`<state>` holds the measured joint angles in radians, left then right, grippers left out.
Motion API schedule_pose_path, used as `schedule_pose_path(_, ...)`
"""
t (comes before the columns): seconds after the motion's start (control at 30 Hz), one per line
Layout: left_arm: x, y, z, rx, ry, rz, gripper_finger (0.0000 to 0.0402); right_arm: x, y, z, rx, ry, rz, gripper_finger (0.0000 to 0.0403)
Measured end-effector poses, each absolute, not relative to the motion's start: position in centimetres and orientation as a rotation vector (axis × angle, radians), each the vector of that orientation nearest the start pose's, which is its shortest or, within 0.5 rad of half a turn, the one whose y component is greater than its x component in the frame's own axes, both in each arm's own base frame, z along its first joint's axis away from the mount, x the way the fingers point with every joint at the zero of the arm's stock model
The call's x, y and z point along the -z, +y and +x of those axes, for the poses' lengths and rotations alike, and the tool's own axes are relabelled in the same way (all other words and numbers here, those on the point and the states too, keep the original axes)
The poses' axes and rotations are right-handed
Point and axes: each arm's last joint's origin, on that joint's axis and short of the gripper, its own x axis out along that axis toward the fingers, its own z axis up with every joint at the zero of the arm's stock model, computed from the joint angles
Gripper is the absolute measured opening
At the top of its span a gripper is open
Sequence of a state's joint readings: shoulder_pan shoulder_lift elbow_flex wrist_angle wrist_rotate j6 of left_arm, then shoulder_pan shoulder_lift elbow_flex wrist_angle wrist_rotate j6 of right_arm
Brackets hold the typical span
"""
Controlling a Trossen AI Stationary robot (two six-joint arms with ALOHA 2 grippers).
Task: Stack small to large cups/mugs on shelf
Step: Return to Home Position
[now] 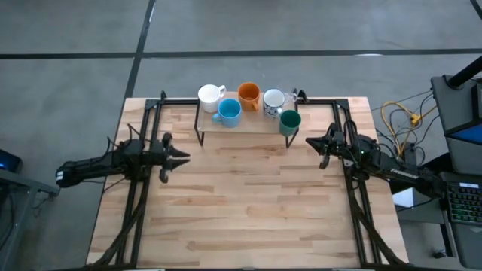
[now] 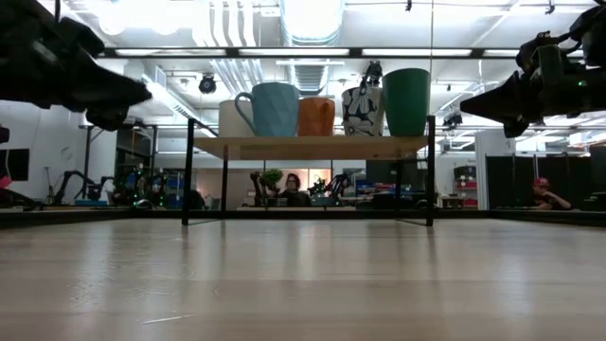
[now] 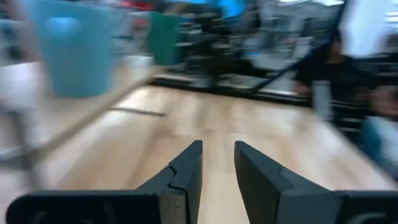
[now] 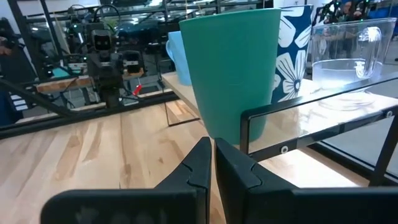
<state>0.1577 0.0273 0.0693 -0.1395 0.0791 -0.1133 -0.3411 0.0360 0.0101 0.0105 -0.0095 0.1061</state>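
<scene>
I am observing the mugs (image 1: 249,95) and green cup (image 1: 290,120) standing on the shelf (image 1: 252,126), left gripper (image 1: 183,157) hovering with jaws narrowly parted, right gripper (image 1: 310,142) hovering with jaws closed, both empty.

In front of the shelf (image 1: 256,126) the tabletop (image 1: 248,203) lies open across its whole width. On the shelf the board is crowded: white mug (image 1: 210,95), light blue mug (image 1: 229,112), orange mug (image 1: 249,95), patterned mug (image 1: 273,100) and dark green cup (image 1: 290,120) stand with narrow gaps between them, and what seems to be a clear glass (image 4: 348,53) sits behind the green cup. Under the shelf, the space between its black legs (image 2: 187,170) is open. Black frame rails (image 1: 148,124) flank the shelf. The right gripper (image 1: 309,141) hangs near the shelf's right front corner.
</scene>
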Motion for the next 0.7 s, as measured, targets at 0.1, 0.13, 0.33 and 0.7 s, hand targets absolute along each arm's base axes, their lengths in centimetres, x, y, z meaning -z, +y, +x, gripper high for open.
schedule_pose_path(0.1,-17.37,1.05,9.43,-0.010,0.071,-0.136,0.0079,-16.52,-3.30,9.37,0.335,-0.004,0.115,0.0013)
schedule_pose_path(0.13,-17.46,1.06,9.42,-0.014,0.060,-0.135,0.0079,-16.52,-3.31,9.37,0.337,-0.006,0.124,0.0013)
schedule_pose_path(0.33,-17.90,1.28,9.43,-0.085,0.016,-0.128,0.0079,-16.52,-3.33,9.36,0.343,-0.011,0.152,0.0013)
schedule_pose_path(0.7,-17.88,1.35,9.44,-0.108,0.017,-0.127,0.0079,-16.52,-3.33,9.36,0.343,-0.018,0.192,0.0013)
